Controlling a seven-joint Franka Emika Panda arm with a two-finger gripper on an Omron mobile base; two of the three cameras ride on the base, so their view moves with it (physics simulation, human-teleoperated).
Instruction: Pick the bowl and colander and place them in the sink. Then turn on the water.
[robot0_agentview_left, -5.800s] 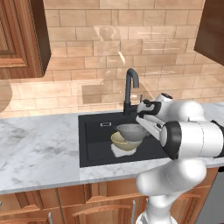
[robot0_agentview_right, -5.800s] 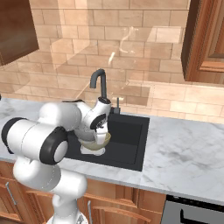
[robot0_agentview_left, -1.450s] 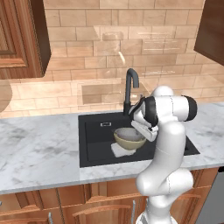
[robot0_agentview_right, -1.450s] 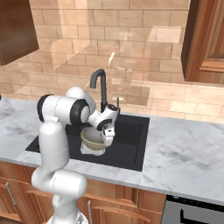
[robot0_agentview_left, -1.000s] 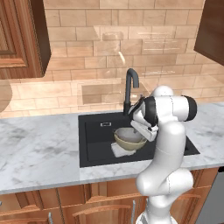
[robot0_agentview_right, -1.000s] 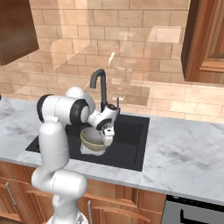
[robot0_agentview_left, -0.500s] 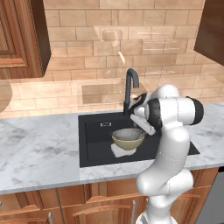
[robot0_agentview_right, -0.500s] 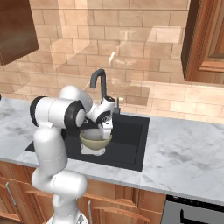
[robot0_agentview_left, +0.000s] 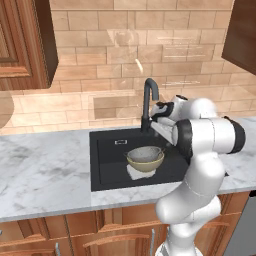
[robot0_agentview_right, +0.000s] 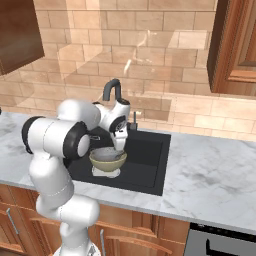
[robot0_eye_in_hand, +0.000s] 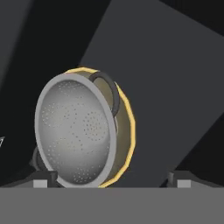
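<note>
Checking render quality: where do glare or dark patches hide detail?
Left base view: pale sheen streaks on the tan brick backsplash; right base view: the same; hand view: the black rectangular sink is dim, the grey perforated colander crisp.

**Even light, soft rendering**

We see bright, even light in both base views, with pale glare streaks on the tiled wall (robot0_agentview_left: 125, 55). The sink (robot0_agentview_left: 107, 165) stays dark and flat. In the hand view, edges look slightly soft and pixelated.
</note>
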